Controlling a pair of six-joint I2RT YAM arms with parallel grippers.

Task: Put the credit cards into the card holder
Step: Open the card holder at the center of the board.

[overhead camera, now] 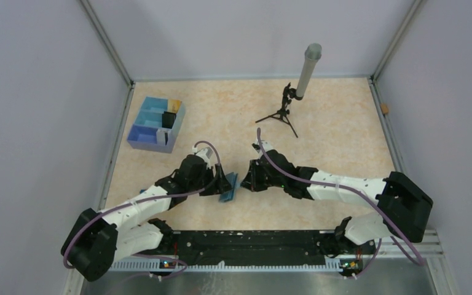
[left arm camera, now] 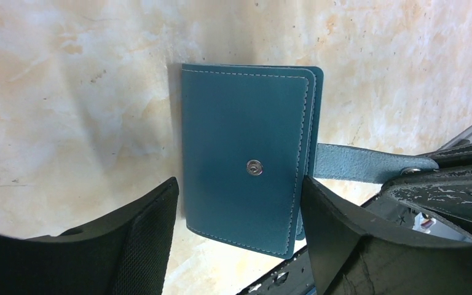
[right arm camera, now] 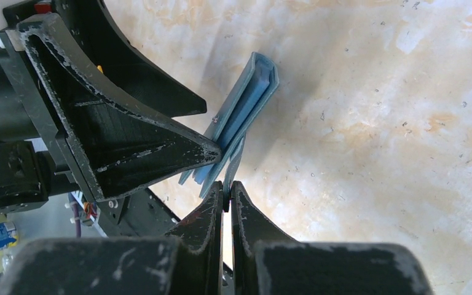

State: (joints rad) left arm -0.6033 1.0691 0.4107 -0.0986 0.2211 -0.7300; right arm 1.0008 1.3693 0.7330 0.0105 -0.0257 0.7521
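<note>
Teal card holder point(left arm camera: 246, 123) between spread left claw point(left arm camera: 238, 183); right claw point(right arm camera: 226, 192) pinches strap point(right arm camera: 235, 161).

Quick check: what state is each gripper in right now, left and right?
Left gripper: open, jaws either side of the teal folding card holder.
Right gripper: shut, pinching the holder's clasp strap.

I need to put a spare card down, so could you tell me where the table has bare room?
Bare: the far strip between the blue tray and the tripod, and the right side from the tripod to the wall. Crowded: the middle, where the left gripper and right gripper meet at the card holder.
</note>
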